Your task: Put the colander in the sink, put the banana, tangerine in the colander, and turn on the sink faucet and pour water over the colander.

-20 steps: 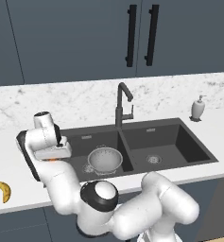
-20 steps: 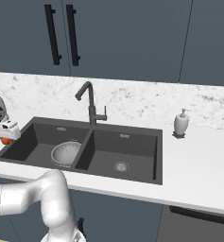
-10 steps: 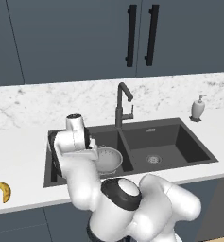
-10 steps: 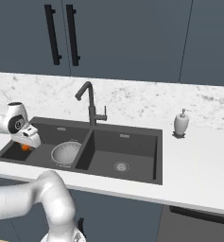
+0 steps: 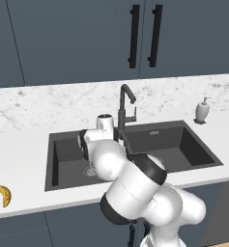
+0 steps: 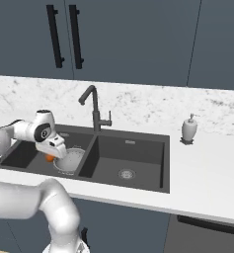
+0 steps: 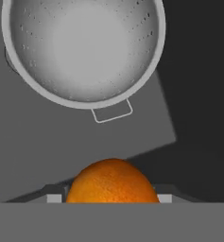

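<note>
My gripper is shut on the tangerine, a round orange fruit, and holds it low over the left basin of the dark sink. The pale grey colander stands on that basin's floor, just to the right of the fruit. In the hand view the tangerine sits between my fingers at the bottom, and the empty colander lies ahead of it, with one small handle towards me. The banana lies on the counter at the far left. The dark gooseneck faucet rises behind the divider.
A white soap dispenser stands on the marble counter right of the sink. The right basin has a bare round drain. Dark cabinet doors with long handles hang above.
The arm has swung right from the counter's left side over the left basin, carrying the tangerine to beside the colander.
</note>
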Motion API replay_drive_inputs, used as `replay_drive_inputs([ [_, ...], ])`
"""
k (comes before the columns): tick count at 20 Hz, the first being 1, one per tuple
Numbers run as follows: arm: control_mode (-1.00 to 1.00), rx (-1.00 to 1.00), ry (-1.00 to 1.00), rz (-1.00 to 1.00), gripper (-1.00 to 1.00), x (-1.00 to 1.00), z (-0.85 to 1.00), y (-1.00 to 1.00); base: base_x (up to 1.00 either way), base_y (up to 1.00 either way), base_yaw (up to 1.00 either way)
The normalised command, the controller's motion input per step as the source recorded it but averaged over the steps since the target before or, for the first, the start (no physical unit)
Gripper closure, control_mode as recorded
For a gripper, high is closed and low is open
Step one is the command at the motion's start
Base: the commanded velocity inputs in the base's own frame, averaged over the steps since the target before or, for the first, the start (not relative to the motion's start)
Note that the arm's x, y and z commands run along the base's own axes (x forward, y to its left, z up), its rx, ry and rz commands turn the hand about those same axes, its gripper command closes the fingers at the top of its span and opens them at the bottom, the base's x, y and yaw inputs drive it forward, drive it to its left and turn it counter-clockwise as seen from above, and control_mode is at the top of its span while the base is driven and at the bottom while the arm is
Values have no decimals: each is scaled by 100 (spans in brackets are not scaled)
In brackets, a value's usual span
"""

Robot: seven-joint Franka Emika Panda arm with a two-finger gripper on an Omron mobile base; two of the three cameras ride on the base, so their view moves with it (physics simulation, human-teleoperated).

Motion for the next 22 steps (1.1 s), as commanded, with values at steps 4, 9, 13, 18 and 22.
replay_drive_inputs([
  [4, -100, 1, 12, 0, 100, 27, -3, -67, 0, 0, 0],
  [9, -100, 0, 1, 0, 100, 33, -50, -7, 0, 0, 0],
  [13, -100, 0, -2, 0, 100, 23, -36, 0, 0, 0, 0],
  [18, -100, 0, -1, 0, 100, 23, -3, 0, 0, 0, 0],
  [22, -100, 0, 0, 0, 100, 37, -1, 0, 0, 0, 0],
])
